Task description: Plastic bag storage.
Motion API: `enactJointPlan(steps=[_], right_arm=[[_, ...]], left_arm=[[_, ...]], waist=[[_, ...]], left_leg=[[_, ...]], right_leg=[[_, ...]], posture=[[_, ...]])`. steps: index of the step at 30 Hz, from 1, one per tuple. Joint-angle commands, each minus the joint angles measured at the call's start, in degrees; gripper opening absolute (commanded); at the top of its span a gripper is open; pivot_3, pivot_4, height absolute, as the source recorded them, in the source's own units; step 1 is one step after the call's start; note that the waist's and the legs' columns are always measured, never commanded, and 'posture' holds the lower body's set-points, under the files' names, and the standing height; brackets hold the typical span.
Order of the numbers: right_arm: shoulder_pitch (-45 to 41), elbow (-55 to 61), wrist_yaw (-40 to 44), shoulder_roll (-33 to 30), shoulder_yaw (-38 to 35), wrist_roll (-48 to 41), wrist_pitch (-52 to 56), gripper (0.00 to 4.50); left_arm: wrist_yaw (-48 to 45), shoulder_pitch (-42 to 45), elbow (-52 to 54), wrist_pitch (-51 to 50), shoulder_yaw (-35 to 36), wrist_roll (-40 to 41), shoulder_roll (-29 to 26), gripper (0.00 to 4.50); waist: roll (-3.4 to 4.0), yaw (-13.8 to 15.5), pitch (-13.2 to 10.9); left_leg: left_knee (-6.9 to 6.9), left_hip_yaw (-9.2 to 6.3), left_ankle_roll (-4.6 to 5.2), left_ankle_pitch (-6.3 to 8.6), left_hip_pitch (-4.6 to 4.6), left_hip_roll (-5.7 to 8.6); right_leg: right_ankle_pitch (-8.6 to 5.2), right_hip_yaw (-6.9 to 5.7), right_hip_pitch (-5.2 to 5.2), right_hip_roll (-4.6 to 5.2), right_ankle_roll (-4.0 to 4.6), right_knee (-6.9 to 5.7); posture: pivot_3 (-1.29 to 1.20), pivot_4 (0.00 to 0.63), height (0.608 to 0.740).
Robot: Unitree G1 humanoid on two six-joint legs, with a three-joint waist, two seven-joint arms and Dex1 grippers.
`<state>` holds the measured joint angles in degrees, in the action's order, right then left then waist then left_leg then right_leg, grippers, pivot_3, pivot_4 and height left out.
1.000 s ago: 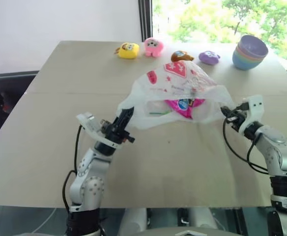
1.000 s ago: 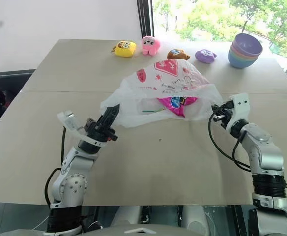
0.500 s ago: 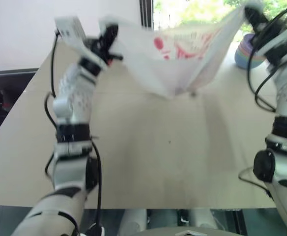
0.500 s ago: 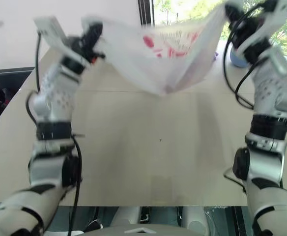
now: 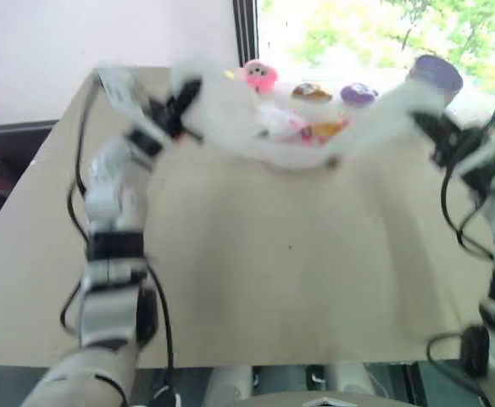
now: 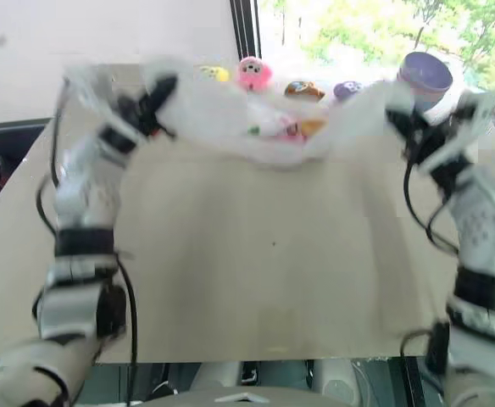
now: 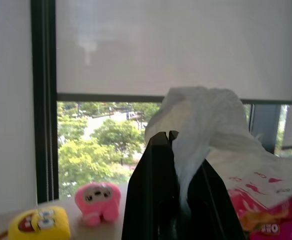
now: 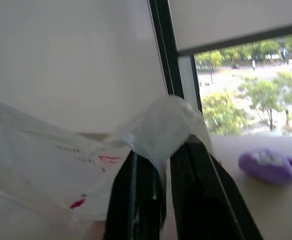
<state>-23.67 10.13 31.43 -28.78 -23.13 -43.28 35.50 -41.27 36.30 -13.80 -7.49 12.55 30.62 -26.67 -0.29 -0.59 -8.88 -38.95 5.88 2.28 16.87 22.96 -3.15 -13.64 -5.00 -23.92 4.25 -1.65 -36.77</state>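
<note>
Clearly the grip comes first: the left gripper (image 7: 178, 200) has its two black fingers pressed together on a bunched corner of the large, crinkly, translucent white thin-film plastic bag (image 6: 264, 127) with red and pink print, the film bulging out just past the fingertips. The right gripper (image 8: 165, 172) has film running between its fingers too, but a narrow gap shows between them there, so whether that side pinches firmly or is letting go I cannot tell. Between the two grippers the plastic bag hangs as a sagging sling, raised above the far half of the pale wooden table (image 5: 290, 280), with a shiny pink snack packet (image 7: 258, 217) and other small contents resting in its belly. To do this step well, I judge the right side needs a secure pinch before any more lifting or shaking, since thin film slips easily and a lost corner would let the bag collapse and spill. Both hands should be kept level and apart enough to hold the mouth open. Beyond the bag, along the table's far edge, sit a yellow plush toy (image 7: 36, 225), a pink plush toy (image 5: 261, 75), a purple plush toy (image 8: 268, 166) and a stack of pastel plastic bowls (image 6: 424, 76); the bag should be kept from dragging across them.
</note>
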Motion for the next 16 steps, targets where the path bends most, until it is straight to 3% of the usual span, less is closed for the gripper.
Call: enactJointPlan(steps=[1,3,4,5,10,11,16], right_arm=[[12.2,9.15,3.2,-2.23,-1.42,-3.15,3.12,2.45],[22.88,11.11,7.02,-3.72,-1.11,-1.33,2.12,3.33],[26.48,11.43,8.47,-4.24,-1.18,-1.16,1.77,4.09],[28.51,11.66,9.18,-4.52,-1.2,-1.11,1.36,4.45],[34.18,6.23,17.07,-2.61,0.29,6.89,-14.88,4.5],[34.5,4.62,18.34,-2.23,0.57,7.7,-17.09,4.5],[33.74,-2.28,21.66,-2.52,3.05,12.74,-25.24,4.5]], left_arm=[[2.13,-14.89,19.63,-4.53,-1.09,1.1,-0.2,0.26],[3.88,-30.1,30.07,-7.53,-1.86,1.24,0.08,0.79],[5.29,-35.56,33.19,-8.07,-1.92,0.57,0.65,1.49],[6.24,-38.67,34.98,-8.33,-1.8,0.12,1.01,1.86],[12.72,-51.7,37.26,-5.55,-4.85,-11.04,2.8,4.2],[13.29,-53.01,37.19,-4.97,-5.31,-12.01,3.34,4.48],[12.96,-55.31,36.5,-2.23,-5.93,-13.4,4.18,4.48]], waist=[[-0.03,-0.1,-0.05],[0.0,-0.1,-0.04],[-0.01,-0.08,-0.06],[-0.01,-0.05,-0.06],[-0.04,0.01,-0.05],[-0.04,0.01,-0.03],[0.03,0.11,0.02]], left_leg=[[-0.04,0.02,0.0,0.0,-0.04,-0.01],[-0.21,-0.04,0.0,0.01,-0.14,-0.05],[-0.19,-0.14,0.01,0.03,-0.45,-0.14],[-0.18,-0.12,0.02,0.04,-0.56,-0.15],[-0.25,-0.13,0.21,0.15,-1.12,-0.18],[-0.25,-0.16,0.2,0.14,-1.18,-0.17],[-0.26,-0.16,0.31,0.08,-1.15,-0.19]], right_leg=[[0.0,0.06,0.0,0.0,0.0,0.0],[-0.01,0.22,0.01,0.01,-0.01,-0.01],[-0.01,0.35,0.2,0.03,-0.01,-0.04],[-0.02,0.39,0.28,0.04,-0.01,-0.07],[-0.11,0.55,0.63,-0.01,0.1,-0.16],[-0.09,0.58,0.65,-0.05,0.13,-0.17],[-0.04,0.78,0.55,-0.14,0.23,-0.27]], posture=[[0.0,0.15,0.74],[0.0,0.15,0.74],[0.0,0.15,0.74],[0.0,0.15,0.74],[0.0,0.15,0.74],[0.0,0.15,0.74],[0.0,0.15,0.74]])
